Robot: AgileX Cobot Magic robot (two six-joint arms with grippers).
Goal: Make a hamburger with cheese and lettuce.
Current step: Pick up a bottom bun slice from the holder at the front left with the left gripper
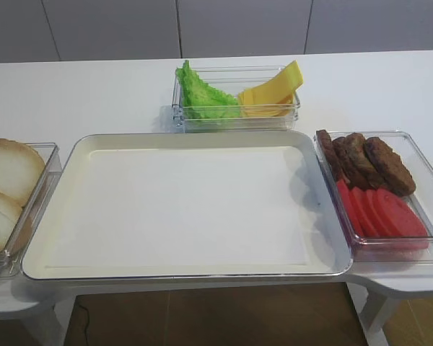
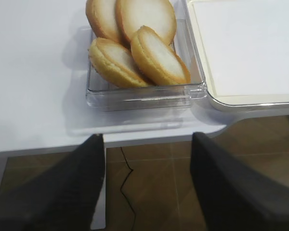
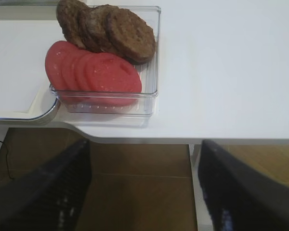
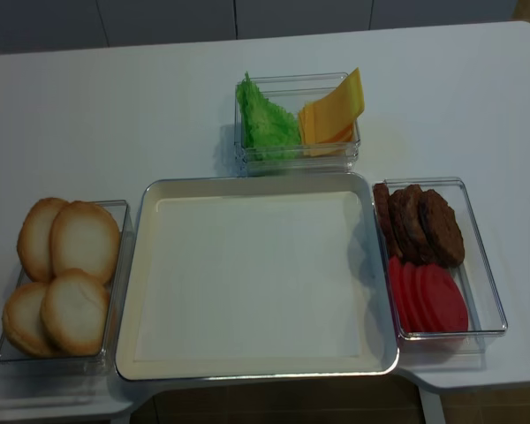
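On my feeds I log 4 round bun halves with golden-brown crust rims and pale toasted cut faces, the hamburger [image 4: 71, 278] stock, leaning on one another in a clear plastic rectangular bin [image 4: 122, 231] just left of the large cream-white rimmed tray [image 4: 261, 369]; the left wrist view shows the same 4 halves [image 2: 135, 43] tilted, cut faces up, in 2 overlapping rows. Behind the tray's far edge a second clear bin [image 4: 291, 157] holds 1 bunch of bright green, ruffled lettuce [image 4: 265, 122] in its left part and, touching it on the right, a fanned stack of thin yellow-orange square-cornered cheese slices [image 4: 334, 113], the top corner rising above the bin wall. Right of the tray a third clear bin [image 4: 486, 265] carries dark brown round meat patties [image 4: 424, 225] at the far end and overlapping red tomato slices [image 4: 428, 300] at the near end. The left gripper [image 2: 147, 192] hangs above the white table [image 4: 115, 115] edge, near the bun bin, its 2 dark fingers partly spread and holding nothing. The right gripper [image 3: 144, 192] likewise sits before the patty bin, fingers wide apart, gripping nothing.
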